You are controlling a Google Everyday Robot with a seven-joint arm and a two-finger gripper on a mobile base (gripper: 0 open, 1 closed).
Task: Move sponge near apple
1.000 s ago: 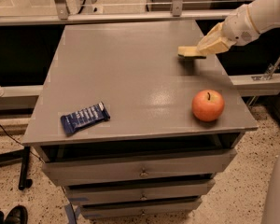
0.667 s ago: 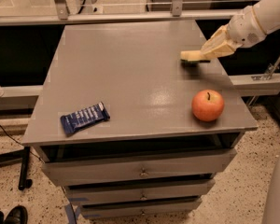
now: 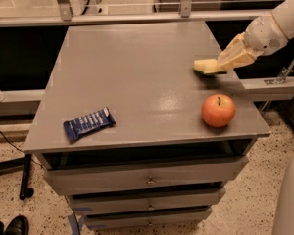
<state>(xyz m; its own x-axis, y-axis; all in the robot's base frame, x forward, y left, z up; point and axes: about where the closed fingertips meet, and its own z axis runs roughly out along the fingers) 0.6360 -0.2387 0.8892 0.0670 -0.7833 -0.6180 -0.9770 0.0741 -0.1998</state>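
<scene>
The pale yellow sponge (image 3: 206,66) is at the right side of the grey table (image 3: 132,77), at or just above its surface. My gripper (image 3: 224,62) reaches in from the upper right, its pale yellow fingers shut on the sponge's right end. The red-orange apple (image 3: 218,110) stands near the table's front right corner, a short way in front of the sponge and gripper.
A blue snack packet (image 3: 88,124) lies near the table's front left. Drawers (image 3: 147,177) sit below the tabletop. A metal rail (image 3: 122,17) runs behind the table. A ledge (image 3: 269,87) stands to the right of it.
The gripper has carried the sponge a little toward the front and right, closer to the apple. The apple and packet have not moved.
</scene>
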